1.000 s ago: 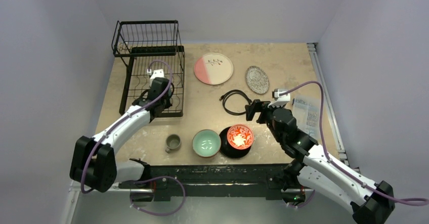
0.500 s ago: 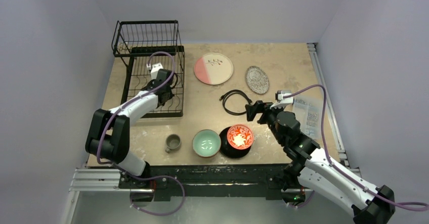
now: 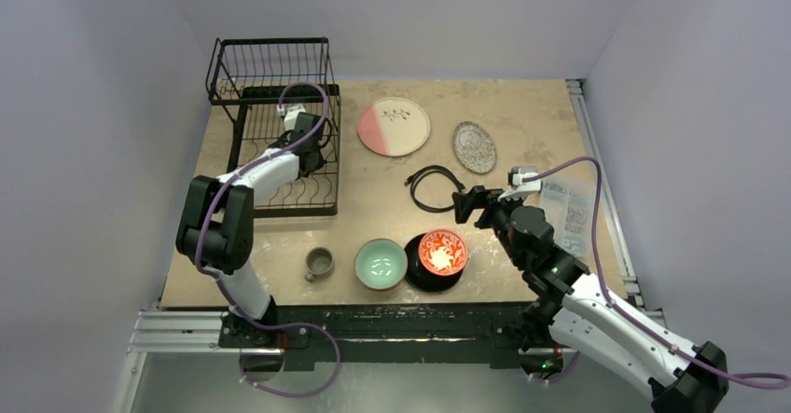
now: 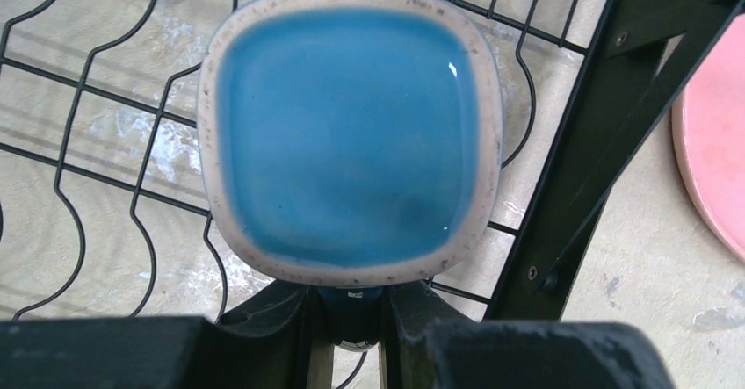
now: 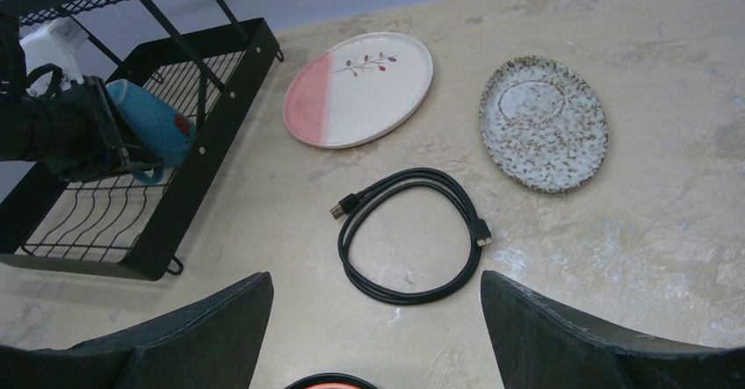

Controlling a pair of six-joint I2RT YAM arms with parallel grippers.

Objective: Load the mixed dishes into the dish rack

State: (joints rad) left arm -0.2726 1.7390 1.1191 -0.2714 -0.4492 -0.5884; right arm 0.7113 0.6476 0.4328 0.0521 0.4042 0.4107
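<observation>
From above, the left pincer (image 3: 308, 155) hovers over the dish rack (image 3: 270, 82) at upper left; the right pincer (image 3: 469, 206) gapes empty mid-frame. Left wrist: clamped on the handle of the blue mug (image 4: 347, 134), it should lower it level onto the wires. Right wrist: the black coiled cable (image 5: 408, 235) lies clear of the rack.

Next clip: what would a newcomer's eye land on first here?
The blue-glazed square-rimmed ceramic mug, clamped by its handle in the left end effector, hangs over the lower slotted tray of the black wire dish rack at the far left of the scene. Next comes the bright red-patterned bowl, which sits on the black plate at the near centre.
</observation>
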